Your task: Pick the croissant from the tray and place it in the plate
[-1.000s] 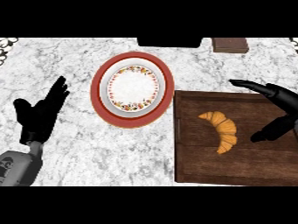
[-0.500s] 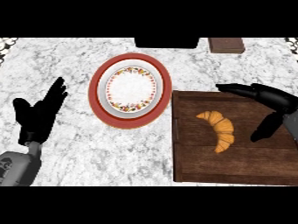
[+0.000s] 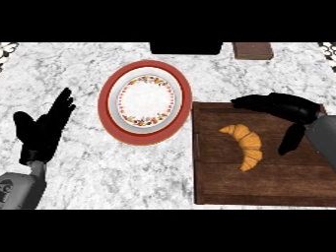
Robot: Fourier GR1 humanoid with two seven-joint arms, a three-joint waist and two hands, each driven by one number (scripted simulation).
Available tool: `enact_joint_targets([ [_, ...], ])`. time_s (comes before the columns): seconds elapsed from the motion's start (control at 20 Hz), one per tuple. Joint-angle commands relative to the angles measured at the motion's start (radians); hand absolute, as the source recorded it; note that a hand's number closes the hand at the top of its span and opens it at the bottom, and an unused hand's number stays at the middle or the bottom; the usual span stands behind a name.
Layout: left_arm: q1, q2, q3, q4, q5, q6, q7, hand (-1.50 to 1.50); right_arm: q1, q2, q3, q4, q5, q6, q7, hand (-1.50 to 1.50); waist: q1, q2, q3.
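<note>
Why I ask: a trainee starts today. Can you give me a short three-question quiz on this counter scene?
1. Short answer: in the head view, on which side of the dark wooden rectangular tray does the red-rimmed round floral plate sit?
2. True or false: the black right hand has its fingers curled round the golden crescent croissant.
3. Multiple choice: the croissant lies A) on the tray, B) on the plate, C) in the right hand.
Key: 1 left; 2 false, the fingers are open and not touching the croissant; 3 A.
</note>
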Motion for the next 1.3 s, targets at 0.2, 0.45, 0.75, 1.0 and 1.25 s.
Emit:
enact_joint_targets([
  [0.2, 0.007, -0.039, 0.025, 0.032, -0.033, -0.021, -0.019, 0.0, -0.027, 0.011, 0.018, 0.013, 0.127, 0.091, -0.024, -1.5, -0.006, -0.001, -0.001],
  [0.45, -0.019, -0.059, 0.059, 0.05, -0.064, -0.026, -0.022, 0.0, -0.003, 0.108, -0.02, 0.013, 0.185, 0.053, 0.049, -1.5, -0.009, -0.001, 0.0],
  [0.75, 0.006, -0.064, 0.09, 0.047, -0.086, -0.062, -0.032, 0.0, 0.013, 0.12, -0.053, -0.002, 0.275, 0.042, 0.053, -1.5, -0.01, -0.001, 0.0],
  [1.0, 0.04, -0.055, 0.119, 0.02, -0.07, -0.11, -0.021, 0.0, -0.024, 0.187, -0.068, 0.077, 0.354, 0.005, 0.061, -1.5, -0.002, 0.0, 0.0],
  [1.25, 0.069, -0.076, 0.09, -0.073, -0.11, -0.065, 0.037, 0.0, 0.041, 0.182, -0.007, 0.01, 0.413, 0.008, 0.03, 1.5, -0.003, -0.003, 0.0],
])
